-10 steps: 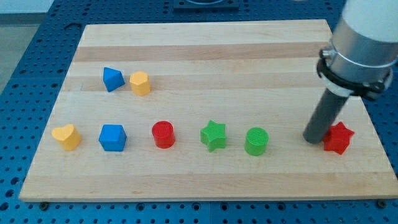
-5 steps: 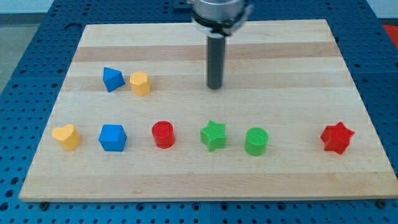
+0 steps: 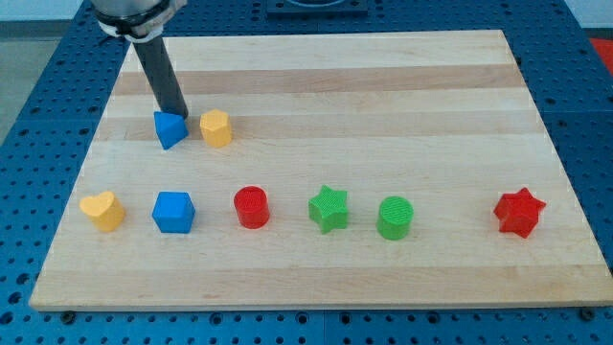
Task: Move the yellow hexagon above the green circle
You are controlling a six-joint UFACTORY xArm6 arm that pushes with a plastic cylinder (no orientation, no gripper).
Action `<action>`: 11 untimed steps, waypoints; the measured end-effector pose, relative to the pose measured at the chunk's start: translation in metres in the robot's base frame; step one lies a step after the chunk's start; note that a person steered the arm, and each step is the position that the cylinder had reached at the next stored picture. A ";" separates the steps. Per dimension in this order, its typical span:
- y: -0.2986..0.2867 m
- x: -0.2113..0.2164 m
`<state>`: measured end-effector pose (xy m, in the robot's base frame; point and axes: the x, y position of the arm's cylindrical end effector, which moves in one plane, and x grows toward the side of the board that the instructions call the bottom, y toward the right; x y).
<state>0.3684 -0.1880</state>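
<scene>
Camera view
End effector: a bare rod with nothing to open and holding nothing; my tip (image 3: 176, 114) touches the top edge of the blue triangular block (image 3: 170, 129).
Yellow hexagon (image 3: 216, 128): just right of that blue block, at the tabletop (image 3: 383, 77)'s upper left.
Green circle (image 3: 395, 218): lower row, well apart from the hexagon, toward the view's right.

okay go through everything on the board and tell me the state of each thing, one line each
my tip: down on the board, at the upper edge of the blue triangular block
blue triangular block: just left of the yellow hexagon
yellow hexagon: upper left, far from the green circle
green circle: in the bottom row, right of the green star
green star: in the row
red circle: in the row
blue block: in the row
yellow heart: row's left end
red star: row's right end, apart
</scene>
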 end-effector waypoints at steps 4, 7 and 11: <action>0.070 0.030; 0.116 0.066; 0.222 0.066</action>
